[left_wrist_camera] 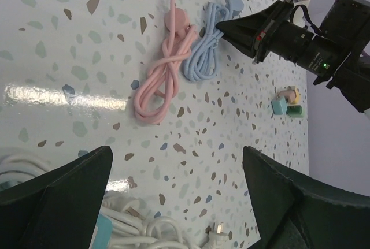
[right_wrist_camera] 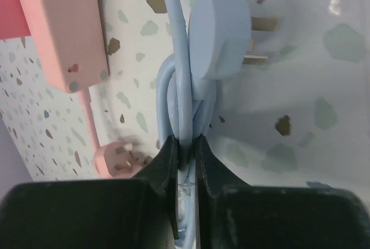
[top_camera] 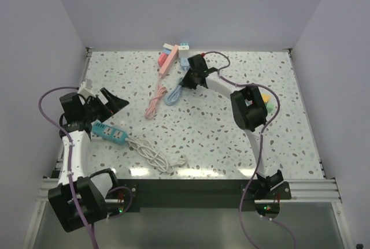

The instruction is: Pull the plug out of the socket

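A light blue plug (right_wrist_camera: 218,34) lies on the table with its prongs bare, in no socket. Its light blue cable (right_wrist_camera: 178,96) is bundled in a coil (top_camera: 172,95), and my right gripper (right_wrist_camera: 185,142) is shut on a strand of it just below the plug. From above, that gripper (top_camera: 186,82) sits at the coil's far end. Beside it lies a pink power strip (right_wrist_camera: 65,28) (top_camera: 169,61) with its own pink plug (right_wrist_camera: 115,158) unplugged on the table. My left gripper (left_wrist_camera: 179,203) (top_camera: 110,102) hangs open and empty over the table at the left.
A teal power strip (top_camera: 110,133) with a white cable (top_camera: 153,154) and white plug (left_wrist_camera: 219,231) lies by the left arm. The pink cable (top_camera: 153,103) is coiled left of the blue one. Small coloured blocks (top_camera: 265,102) sit by the right arm. White walls enclose the table.
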You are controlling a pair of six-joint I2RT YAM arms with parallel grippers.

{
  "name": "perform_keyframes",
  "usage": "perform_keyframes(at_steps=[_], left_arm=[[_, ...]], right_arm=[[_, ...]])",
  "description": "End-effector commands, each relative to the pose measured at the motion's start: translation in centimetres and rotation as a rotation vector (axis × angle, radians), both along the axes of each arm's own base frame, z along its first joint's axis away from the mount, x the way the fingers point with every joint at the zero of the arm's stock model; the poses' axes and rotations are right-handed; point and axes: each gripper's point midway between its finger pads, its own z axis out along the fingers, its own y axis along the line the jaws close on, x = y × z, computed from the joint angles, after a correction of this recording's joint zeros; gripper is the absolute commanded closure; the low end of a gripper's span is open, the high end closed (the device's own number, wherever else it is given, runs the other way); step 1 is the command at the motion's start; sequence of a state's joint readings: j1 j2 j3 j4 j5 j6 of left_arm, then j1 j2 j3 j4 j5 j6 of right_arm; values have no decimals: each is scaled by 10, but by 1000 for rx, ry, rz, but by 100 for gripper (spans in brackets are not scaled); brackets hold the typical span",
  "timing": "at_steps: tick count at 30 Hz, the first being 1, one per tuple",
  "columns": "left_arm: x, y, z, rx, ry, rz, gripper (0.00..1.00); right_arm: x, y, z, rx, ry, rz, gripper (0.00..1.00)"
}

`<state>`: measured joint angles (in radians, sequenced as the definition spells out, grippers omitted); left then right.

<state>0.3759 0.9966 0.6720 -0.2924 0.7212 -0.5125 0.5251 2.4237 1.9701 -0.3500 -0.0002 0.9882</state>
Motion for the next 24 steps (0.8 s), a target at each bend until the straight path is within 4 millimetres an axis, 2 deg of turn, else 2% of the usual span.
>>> perform_keyframes(at_steps=[1, 2, 4, 6, 8, 9, 10, 11, 13, 14, 15, 16, 17, 18, 19, 20, 21, 22, 24], left_arm=[[4, -19, 10, -36, -51, -90, 1], [7, -23, 11, -47, -55, -111, 1], [10, -43, 10, -71, -45, -175, 1], [16, -54, 13, -65, -66, -204, 1], [23, -63, 12, -85, -65, -223, 1], [24, -66, 10, -90, -61, -228, 1], [26, -71, 6, -103, -43, -234, 1], [30, -73, 8, -103, -55, -241, 1], [31, -80, 0, -104, -29, -255, 1], [36, -83, 4, -93, -58, -263, 1], [37, -85, 2, -93, -56, -267, 1], [38, -93, -2, -101, -41, -283, 1], [40, -95, -4, -97, -45, -287, 1], [41, -98, -6, -96, -42, -288, 1], [41, -106, -11, -102, -23, -305, 1], [43, -108, -12, -101, -30, -306, 1], [46, -107, -13, -97, -30, -296, 1], [43, -119, -18, -102, -13, -323, 1], [45, -123, -19, -102, -18, -325, 1]], right_arm=[[-42, -36, -24, -55, 122, 52, 100], [-58, -53, -21, -58, 139, 59, 100], [-77, -67, -19, -56, 152, 134, 100], [-108, -78, -20, -58, 191, 210, 100], [-150, -91, -35, -92, 275, 316, 100], [-161, -95, -31, -92, 276, 350, 100], [-179, -101, -36, -111, 305, 393, 100], [-211, -111, -48, -117, 369, 426, 100], [-241, -124, -44, -144, 386, 477, 100], [-271, -138, -56, -169, 444, 491, 100], [-285, -142, -55, -175, 455, 510, 100], [-301, -147, -46, -193, 455, 548, 100], [-320, -156, -49, -213, 493, 563, 96], [-330, -160, -45, -221, 492, 587, 86], [-341, -163, -35, -230, 487, 606, 81], [-352, -168, -34, -241, 497, 618, 75], [-357, -170, -31, -246, 497, 632, 69], [-362, -173, -24, -249, 497, 636, 57], [-364, -175, -20, -254, 484, 646, 43]])
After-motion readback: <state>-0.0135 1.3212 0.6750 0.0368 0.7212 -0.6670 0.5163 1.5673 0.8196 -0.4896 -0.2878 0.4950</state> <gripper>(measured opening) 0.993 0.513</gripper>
